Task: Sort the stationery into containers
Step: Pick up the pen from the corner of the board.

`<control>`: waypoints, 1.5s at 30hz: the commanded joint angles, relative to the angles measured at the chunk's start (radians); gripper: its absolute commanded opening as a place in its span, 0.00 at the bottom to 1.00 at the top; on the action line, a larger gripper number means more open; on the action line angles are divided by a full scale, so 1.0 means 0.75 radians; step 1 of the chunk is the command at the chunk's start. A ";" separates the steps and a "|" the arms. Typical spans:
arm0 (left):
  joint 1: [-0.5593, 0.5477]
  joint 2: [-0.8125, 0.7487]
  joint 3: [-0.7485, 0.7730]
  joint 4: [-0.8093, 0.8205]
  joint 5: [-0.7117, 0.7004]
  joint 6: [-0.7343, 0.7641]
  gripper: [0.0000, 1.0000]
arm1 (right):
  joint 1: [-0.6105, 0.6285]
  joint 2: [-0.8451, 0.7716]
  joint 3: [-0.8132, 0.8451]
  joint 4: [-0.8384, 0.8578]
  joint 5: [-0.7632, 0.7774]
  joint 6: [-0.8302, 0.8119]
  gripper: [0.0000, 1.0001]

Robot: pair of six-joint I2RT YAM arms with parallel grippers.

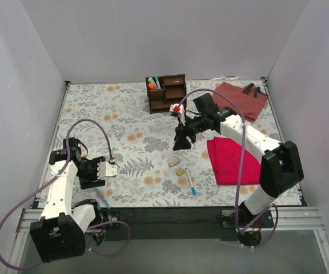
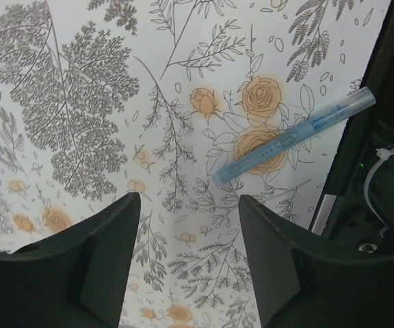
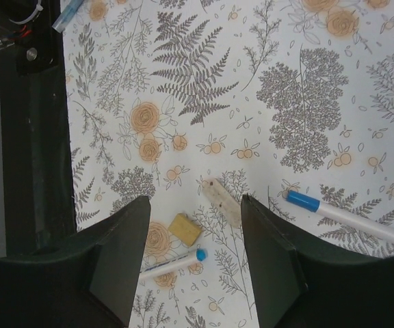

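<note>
Both sets of jaws stand apart and hold nothing. The right gripper (image 3: 195,205) hangs over a tan eraser (image 3: 185,229) lying well in front of the organiser (image 1: 166,93). The left gripper (image 2: 190,205), farther out, has a blue pen (image 2: 296,133) beside it. I would straddle that eraser alone and go low before closing.

Looks like a robotics lab cell. Boxed in by plain white panels (image 1: 170,34), with robot arms (image 1: 59,191) bolted to a metal frame (image 1: 307,217).

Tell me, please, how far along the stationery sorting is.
Done: a few markers stand in the organiser. In hand: nothing; the left claw and right claw are open and empty. Left: two erasers, two blue-capped pens and a clear blue pen.
</note>
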 commanded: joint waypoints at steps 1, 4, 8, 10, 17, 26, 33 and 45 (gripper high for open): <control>0.006 0.070 0.025 -0.068 0.080 0.307 0.58 | -0.004 -0.108 -0.039 0.079 -0.051 0.010 0.64; 0.008 0.066 -0.013 -0.082 0.086 0.422 0.56 | -0.004 -0.132 -0.080 0.089 -0.053 0.004 0.64; 0.008 0.040 -0.089 -0.070 0.084 0.524 0.52 | -0.004 -0.157 -0.108 0.091 -0.039 -0.018 0.64; 0.008 0.019 -0.124 -0.097 0.074 0.547 0.49 | -0.004 -0.169 -0.116 0.091 -0.030 -0.043 0.64; 0.008 -0.061 -0.242 -0.044 0.115 0.619 0.42 | -0.006 -0.175 -0.127 0.091 0.000 -0.063 0.64; 0.008 0.033 -0.224 -0.021 -0.004 0.686 0.40 | -0.004 -0.139 -0.090 0.096 0.017 -0.080 0.64; 0.008 0.205 -0.189 -0.027 -0.087 0.817 0.44 | -0.004 -0.161 -0.110 0.091 0.037 -0.104 0.64; 0.010 0.165 -0.363 0.275 -0.020 0.880 0.41 | -0.014 -0.169 -0.096 0.089 0.068 -0.192 0.65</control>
